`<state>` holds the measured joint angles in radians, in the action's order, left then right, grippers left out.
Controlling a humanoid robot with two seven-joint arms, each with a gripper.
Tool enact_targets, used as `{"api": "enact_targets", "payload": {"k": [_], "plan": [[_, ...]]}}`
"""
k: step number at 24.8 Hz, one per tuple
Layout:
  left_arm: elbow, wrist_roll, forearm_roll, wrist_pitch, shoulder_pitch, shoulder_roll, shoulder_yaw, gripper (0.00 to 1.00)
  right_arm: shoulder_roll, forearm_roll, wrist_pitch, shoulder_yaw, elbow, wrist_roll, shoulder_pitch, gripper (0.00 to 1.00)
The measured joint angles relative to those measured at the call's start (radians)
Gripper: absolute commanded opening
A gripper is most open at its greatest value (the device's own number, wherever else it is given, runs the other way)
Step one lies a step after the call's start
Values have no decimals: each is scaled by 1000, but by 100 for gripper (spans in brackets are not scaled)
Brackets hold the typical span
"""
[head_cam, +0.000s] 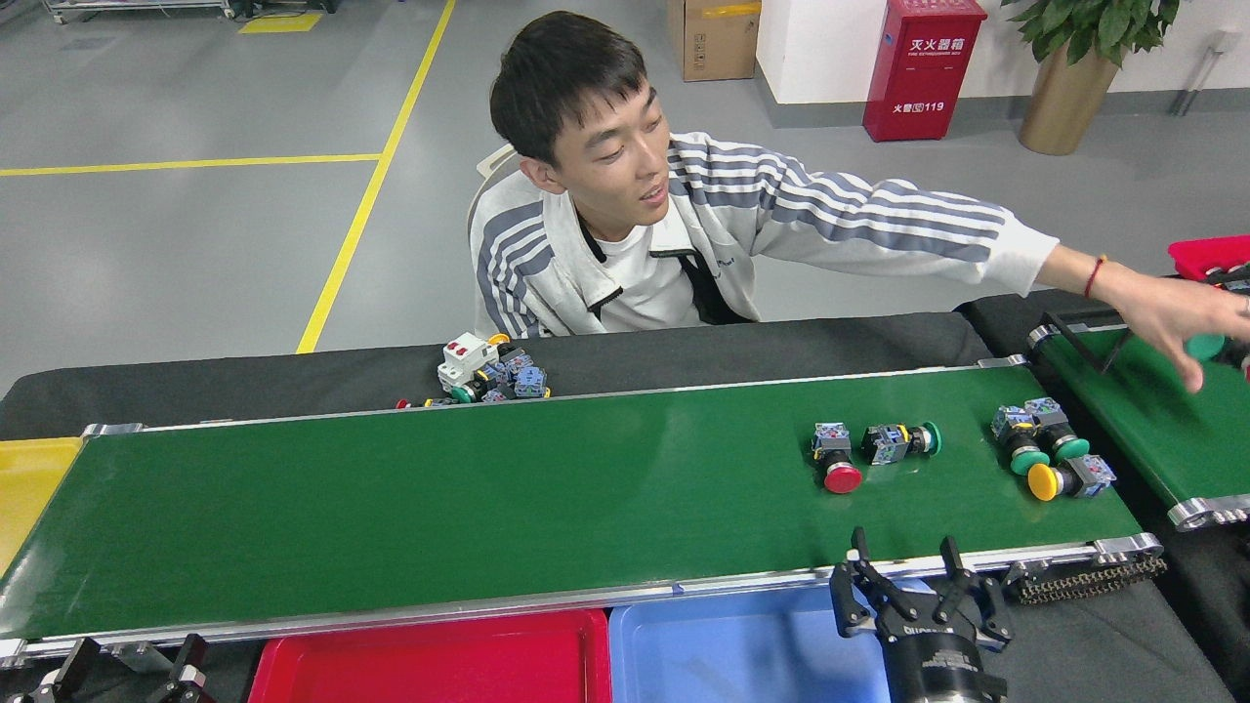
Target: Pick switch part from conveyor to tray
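Observation:
Switch parts lie on the right end of the green conveyor (439, 498): a red-capped one (838, 469), a green-capped one (900, 441) beside it, and further right a cluster of two green-capped parts (1035, 437) and a yellow-capped part (1062, 478). My right gripper (903, 547) stands open and empty at the belt's near rail, over the blue tray (732, 654), just in front of the red-capped part. At the bottom left corner, my left gripper (127, 664) shows two spread fingers with nothing between them.
A red tray (430, 664) sits left of the blue one, and a yellow tray (29, 488) lies at the belt's left end. A person behind the belt stretches a hand (1177, 317) over a second green belt (1172, 420). A pile of parts (485, 371) rests on black cloth.

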<state>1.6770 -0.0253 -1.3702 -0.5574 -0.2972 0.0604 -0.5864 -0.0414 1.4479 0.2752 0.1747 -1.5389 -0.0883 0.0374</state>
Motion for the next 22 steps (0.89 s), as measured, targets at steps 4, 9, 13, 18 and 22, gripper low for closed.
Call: {"api": "enact_targets", "payload": {"k": [4, 9, 13, 18, 22], "plan": [[1, 1, 0, 0, 1, 0, 0, 100, -31, 0, 42, 49, 104, -11, 88, 98], [2, 3, 0, 0, 1, 0, 0, 100, -72, -2, 53, 72, 225, -17, 176, 98], [3, 0, 0, 0, 3, 0, 0, 100, -98, -10, 54, 81, 329, -18, 244, 98], [3, -1, 0, 0, 7, 0, 0, 100, -112, -40, 55, 115, 473, -19, 343, 44], [3, -2, 0, 0, 10, 0, 0, 100, -112, -57, 56, 163, 525, -19, 381, 2]]}}
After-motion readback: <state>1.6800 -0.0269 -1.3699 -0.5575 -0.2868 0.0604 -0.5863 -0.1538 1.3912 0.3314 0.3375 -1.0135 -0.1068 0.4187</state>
